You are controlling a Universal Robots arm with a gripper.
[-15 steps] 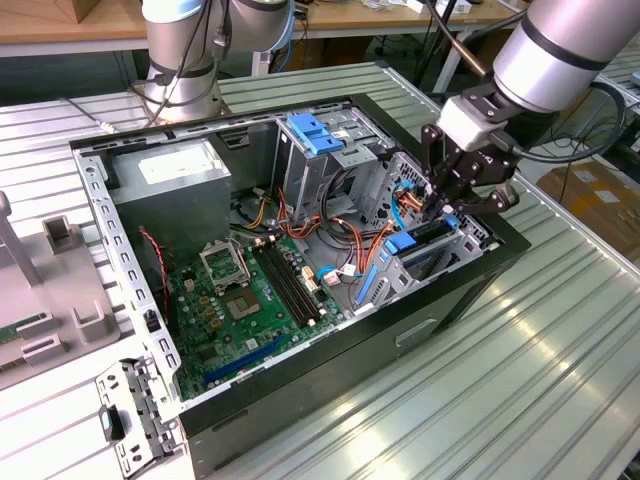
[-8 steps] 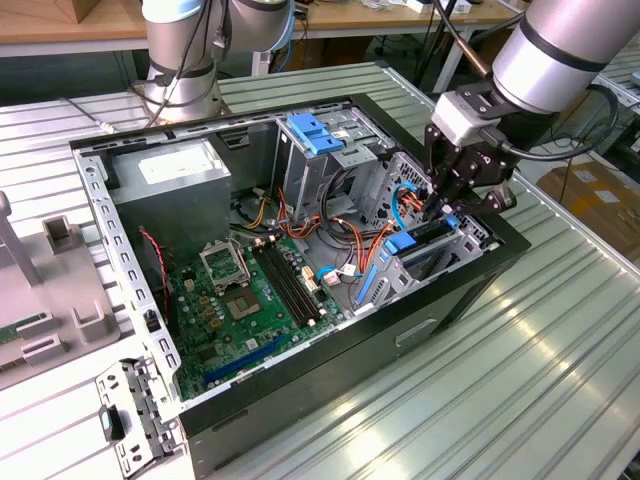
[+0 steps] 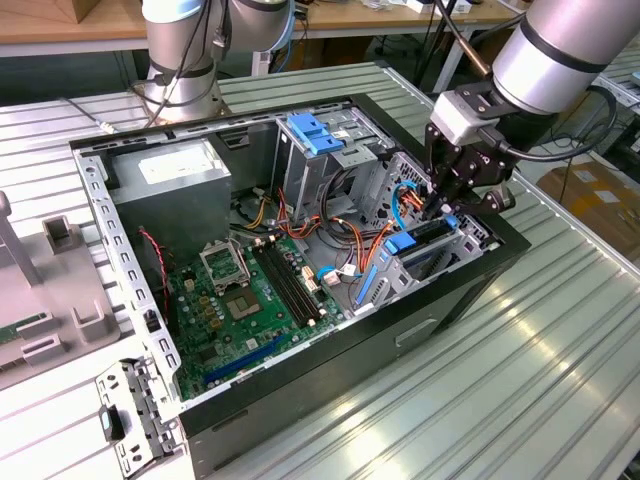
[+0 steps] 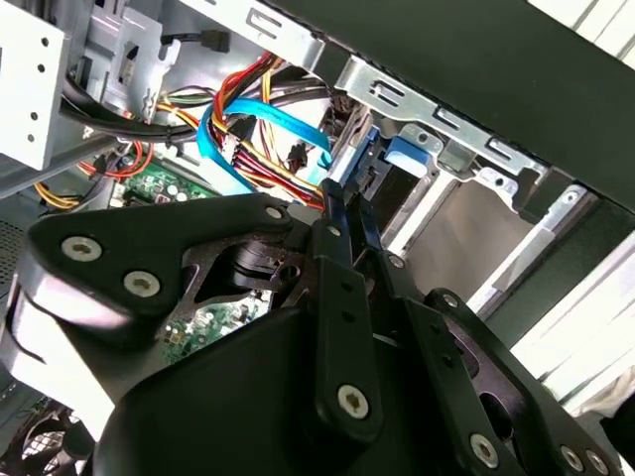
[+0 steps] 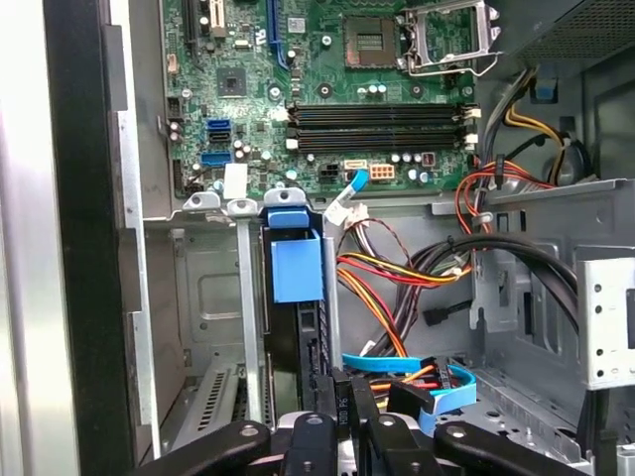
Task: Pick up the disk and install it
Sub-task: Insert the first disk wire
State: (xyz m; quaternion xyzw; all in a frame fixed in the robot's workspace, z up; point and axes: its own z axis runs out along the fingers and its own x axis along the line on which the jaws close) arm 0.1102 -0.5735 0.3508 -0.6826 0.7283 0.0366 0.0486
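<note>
In the exterior view the gripper (image 3: 443, 205) reaches into the open computer case (image 3: 120, 215), at the drive bay by its far right corner, where the disk (image 3: 420, 240) stands on edge. In both wrist views the fingers (image 4: 342, 223) pinch the disk (image 5: 296, 263), slotted upright in the bay.

Silver-grey arm (image 3: 560, 50), black screw-studded pincer (image 3: 447, 205), seemingly black cable.

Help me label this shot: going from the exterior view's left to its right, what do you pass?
Grey power-supply box → motherboard → light-blue latch piece on the drive cage → disk in its blue carrier → gripper.
</note>
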